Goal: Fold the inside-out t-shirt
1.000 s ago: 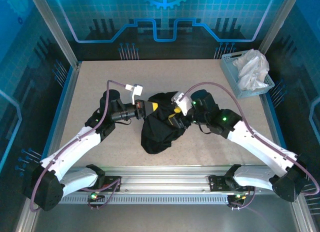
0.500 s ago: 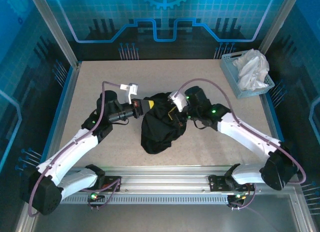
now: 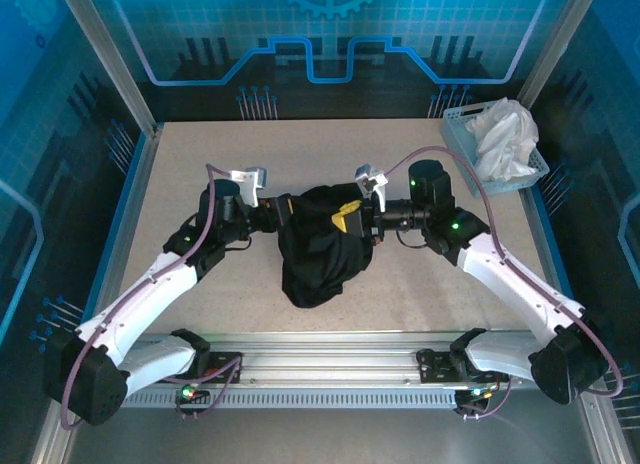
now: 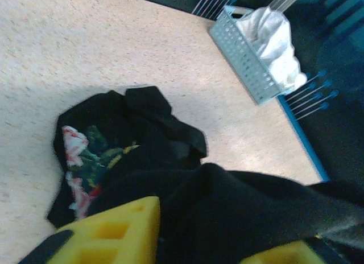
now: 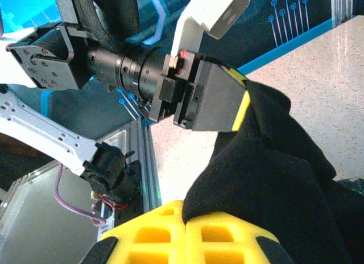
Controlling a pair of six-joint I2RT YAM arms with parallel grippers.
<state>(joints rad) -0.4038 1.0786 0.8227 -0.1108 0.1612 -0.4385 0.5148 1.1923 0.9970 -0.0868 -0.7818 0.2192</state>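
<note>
The right end effector [image 3: 347,220] pinched the bunched black t-shirt [image 3: 318,259] over the counter [image 3: 190,164]; the left end effector [image 3: 285,212] stood apart, cloth between its fingers [image 4: 111,232].

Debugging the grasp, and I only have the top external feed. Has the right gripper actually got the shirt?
Observer: Yes. The right wrist view shows the right gripper shut, with the black shirt pinched between its yellow fingers.
Operator: And the left one?
Observer: In the left wrist view, the left gripper has its fingers apart, and fabric lies in the gap.
Operator: Any print visible?
Observer: Yes. A red, white and yellow print shows on the part of the shirt that lies on the table.
</note>
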